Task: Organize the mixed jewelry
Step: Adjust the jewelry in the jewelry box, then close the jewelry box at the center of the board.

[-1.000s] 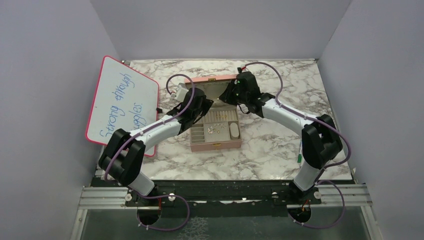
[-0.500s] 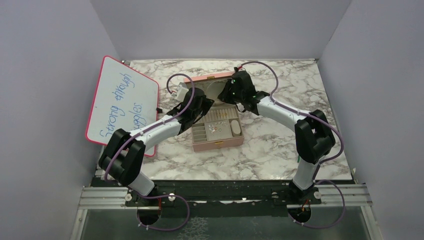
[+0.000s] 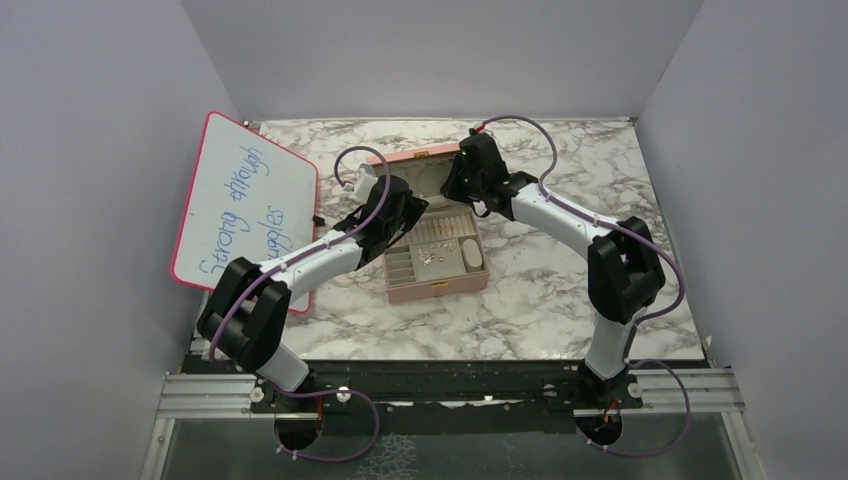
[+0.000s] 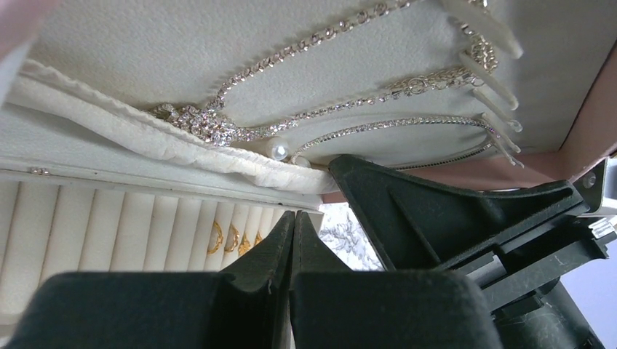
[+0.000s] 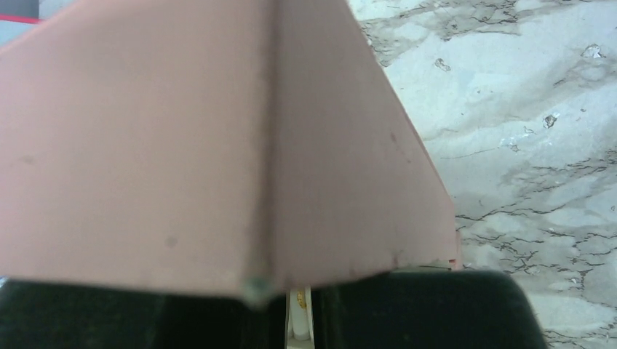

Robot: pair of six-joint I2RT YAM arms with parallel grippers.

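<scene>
The only legible writing is on the whiteboard, a white panel with a red rim in the left half of the top view. It is handwritten in blue-green marker and runs slantwise, from lower left up toward upper right. The first line reads "Strong through". Of the second line, beneath it, only the ending "ggles" can be read. Its beginning is hidden behind the left arm, and a small mark after it is too small to tell.

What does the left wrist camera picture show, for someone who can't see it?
The shut black left gripper points into an open jewelry box. Sparkly silver chains hang across its cream lid lining, and small gold rings sit in the ring rolls below.
</scene>
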